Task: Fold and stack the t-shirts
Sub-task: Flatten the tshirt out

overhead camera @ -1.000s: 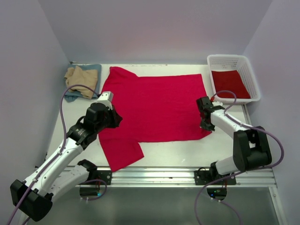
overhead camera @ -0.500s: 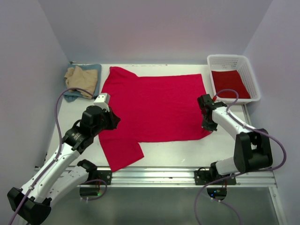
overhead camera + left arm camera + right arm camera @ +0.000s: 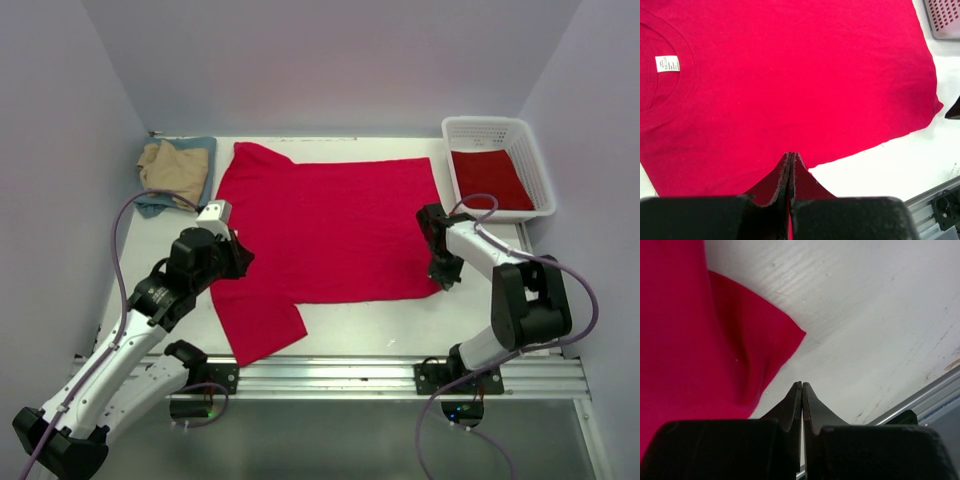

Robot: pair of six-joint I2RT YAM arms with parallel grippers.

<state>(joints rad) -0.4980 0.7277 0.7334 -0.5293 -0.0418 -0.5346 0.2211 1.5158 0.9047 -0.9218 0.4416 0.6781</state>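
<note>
Colleague: Grippers first. How do they stand?

Operator: I see the left gripper (image 3: 791, 156) with its fingers pressed together, above the collar end of the red t-shirt (image 3: 330, 225). The tips do not touch the cloth. The right gripper (image 3: 802, 385) is pressed together too, with nothing between its fingers. It sits over bare table (image 3: 400, 320), just beside the shirt's near hem corner.

Colleague: And the shirt itself?

Operator: On my overhead view it lies spread flat across the middle of the table, collar toward 9 o'clock and hem toward 3 o'clock. One sleeve points to 11 o'clock, the other to 7 o'clock. The left arm is at its 9 o'clock side, the right at its 4 o'clock corner. On the left wrist view I can see a white neck tag (image 3: 667, 63) inside the collar.

Colleague: Anything else out there?

Operator: At 10 o'clock, in the far left corner, a tan shirt (image 3: 172, 170) lies crumpled on a blue-grey shirt (image 3: 203, 147), near the far red sleeve. At 2 o'clock a white basket (image 3: 485, 128) holds a second red shirt (image 3: 490, 178).
</note>
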